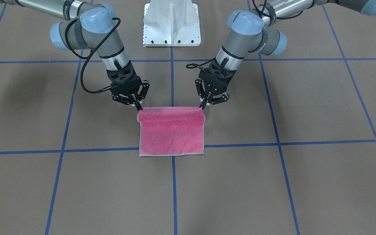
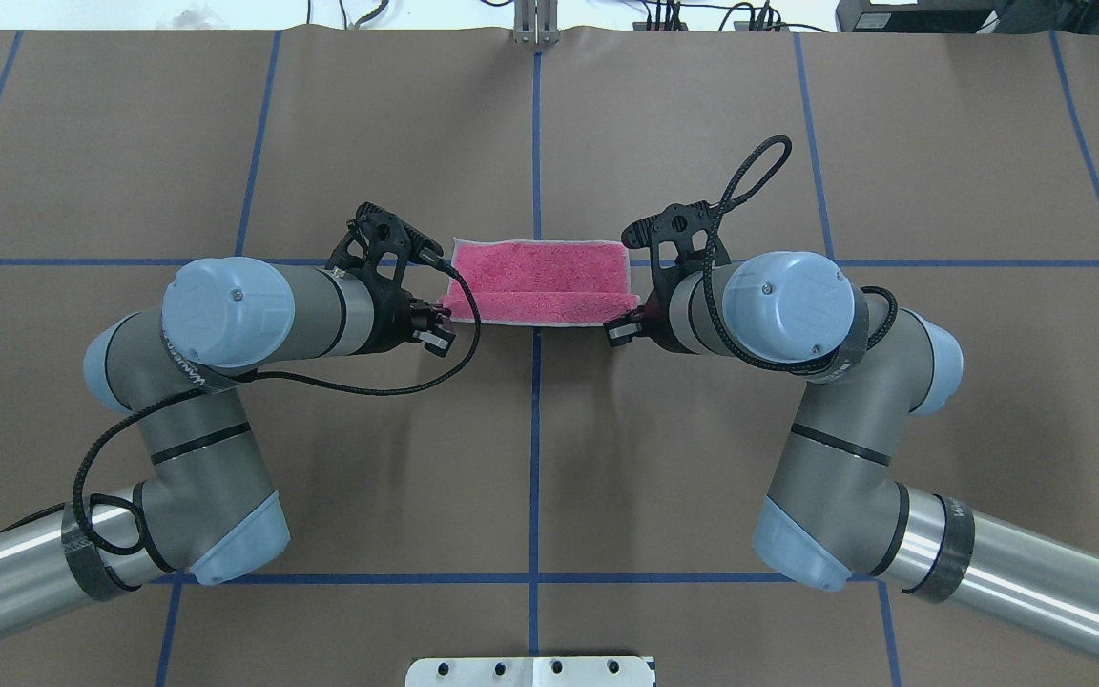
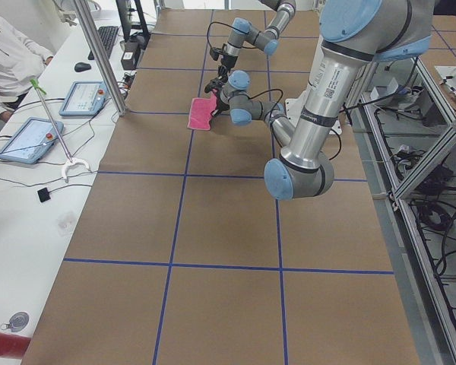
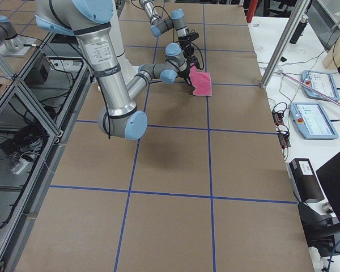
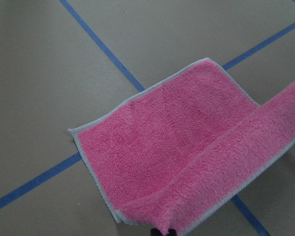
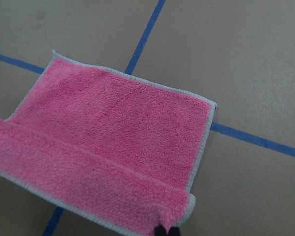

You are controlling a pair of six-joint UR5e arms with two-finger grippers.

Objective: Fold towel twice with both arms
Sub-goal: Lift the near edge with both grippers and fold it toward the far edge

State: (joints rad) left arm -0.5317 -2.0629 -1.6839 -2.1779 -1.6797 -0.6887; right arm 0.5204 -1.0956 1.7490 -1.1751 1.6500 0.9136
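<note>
The towel (image 1: 171, 132) lies mid-table (image 1: 305, 182), in front of the base (image 1: 171, 26), over a crossing of tape lines (image 1: 240, 144). Its edge nearest the base is raised and curls over. The left gripper (image 1: 203, 105) pinches one corner of that edge, the right gripper (image 1: 139, 107) the other.

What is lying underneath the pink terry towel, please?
Brown table surface, with blue tape lines running in beneath the pink terry towel; their crossing is hidden, as is anything else below.

Nothing reads clearly; white lettering on the left arm (image 2: 185, 361) is too blurred to make out.
</note>
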